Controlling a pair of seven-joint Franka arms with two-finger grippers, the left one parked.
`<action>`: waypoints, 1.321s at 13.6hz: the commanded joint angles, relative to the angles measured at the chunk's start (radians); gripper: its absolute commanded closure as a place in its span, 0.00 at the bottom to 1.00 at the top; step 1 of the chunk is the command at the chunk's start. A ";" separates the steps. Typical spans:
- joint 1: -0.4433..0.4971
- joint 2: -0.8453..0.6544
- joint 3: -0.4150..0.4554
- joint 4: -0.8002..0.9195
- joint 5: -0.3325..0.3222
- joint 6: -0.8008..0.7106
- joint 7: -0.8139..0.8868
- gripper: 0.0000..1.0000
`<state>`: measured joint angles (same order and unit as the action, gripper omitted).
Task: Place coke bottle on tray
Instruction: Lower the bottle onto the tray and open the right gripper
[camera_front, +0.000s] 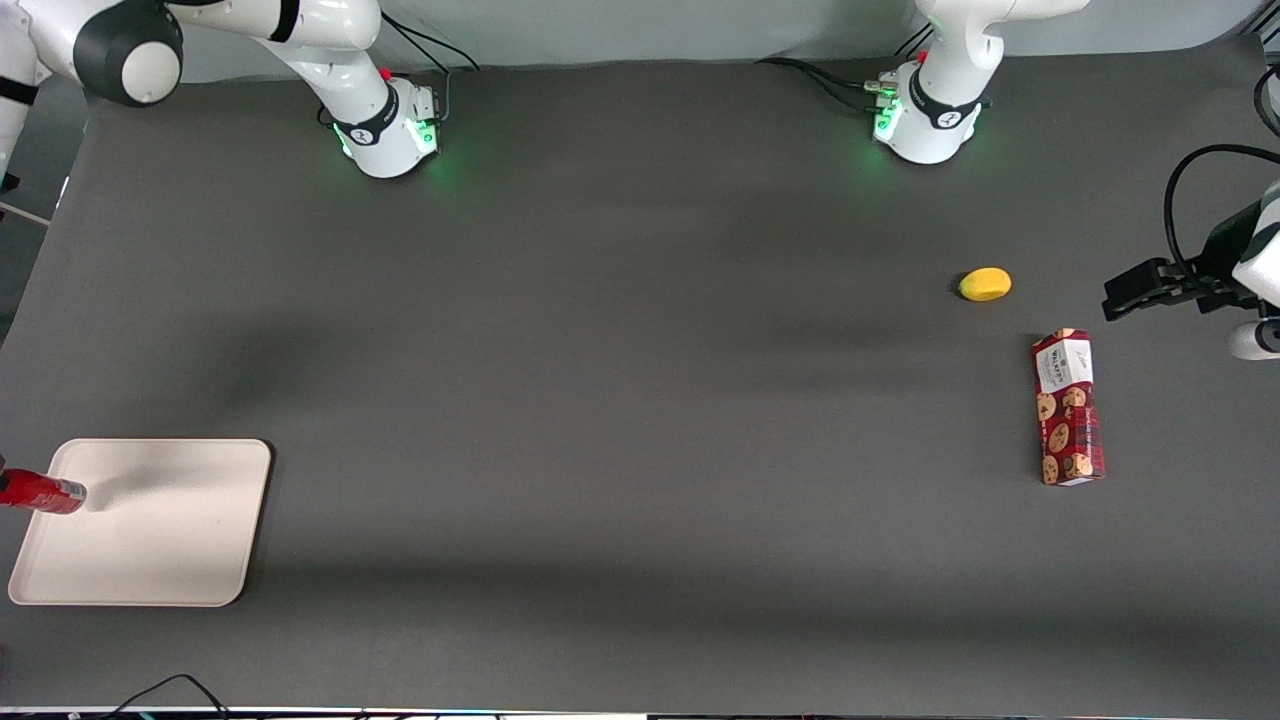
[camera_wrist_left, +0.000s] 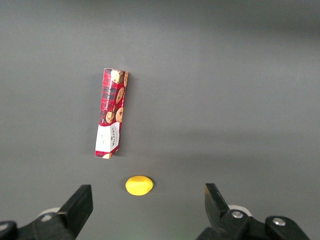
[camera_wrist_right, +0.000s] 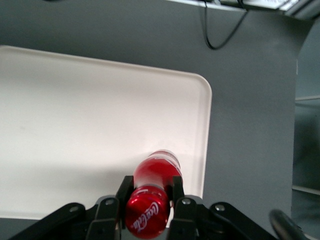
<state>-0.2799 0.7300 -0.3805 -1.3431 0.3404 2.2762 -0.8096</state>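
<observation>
Pincer (camera_wrist_right: 150, 197) pinching coke bottle (camera_wrist_right: 154, 192) at its neck, just below the cap, over tray (camera_wrist_right: 75, 130) near its rim; likely rigid, smooth, light, prone to slip or roll; best gripped mid-body, then lowered gently.

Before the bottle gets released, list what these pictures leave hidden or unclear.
- Gripper: out of the front view past the edge; only the wrist view shows it shut on the coke bottle.
- Coke bottle: cut by the front view's edge; its cap end shows only in the wrist view.
- Exactly how high the bottle hangs above the tray: cannot tell.
- Tray: cropped in the wrist view.
</observation>
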 joint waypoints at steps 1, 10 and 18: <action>-0.021 0.029 -0.005 0.032 0.043 0.022 -0.036 1.00; -0.030 0.043 0.003 0.030 0.171 0.048 -0.008 0.00; -0.007 -0.255 0.093 -0.166 0.132 0.028 0.056 0.00</action>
<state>-0.2992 0.6077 -0.3232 -1.3741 0.4976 2.3108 -0.7900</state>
